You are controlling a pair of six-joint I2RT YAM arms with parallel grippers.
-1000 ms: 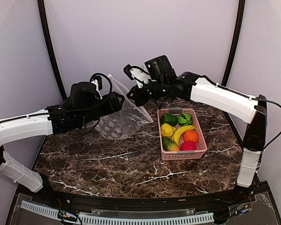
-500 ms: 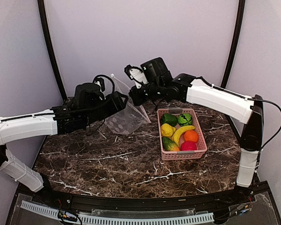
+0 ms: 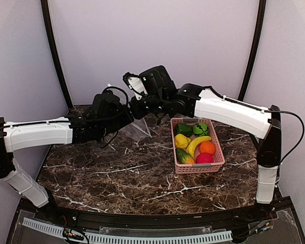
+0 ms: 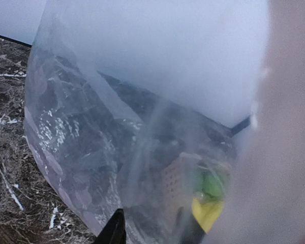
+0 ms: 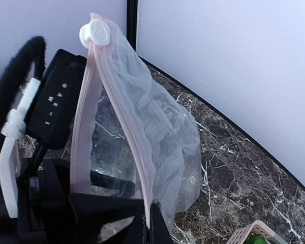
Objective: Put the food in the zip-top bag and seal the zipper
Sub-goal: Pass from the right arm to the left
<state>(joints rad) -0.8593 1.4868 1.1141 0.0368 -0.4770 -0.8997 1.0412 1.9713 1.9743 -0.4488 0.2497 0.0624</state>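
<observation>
The zip-top bag (image 3: 137, 130) hangs between both grippers above the back of the table. In the right wrist view its mouth gapes, the two pale pink zipper (image 5: 117, 101) strips meeting at a white slider (image 5: 96, 33). My right gripper (image 5: 151, 226) (image 3: 137, 108) is shut on the nearer strip. My left gripper (image 3: 128, 118) (image 4: 151, 231) reaches into the mouth, one dark finger (image 5: 112, 183) inside the bag, its jaws apart with bag film between them. The food (image 3: 197, 145) lies in the pink basket (image 3: 198, 169): banana, peppers, orange, red ball.
The pink basket stands right of centre on the dark marble table (image 3: 117, 178). Curved purple walls and black poles (image 3: 53, 51) close in behind. Through the bag film, the left wrist view shows the basket (image 4: 175, 178) and blurred green and yellow food.
Both arms have drawn together, the right one shifting left with the bag, which now hangs bunched and lower. The left gripper has pushed into the bag's mouth and its jaws have narrowed.
</observation>
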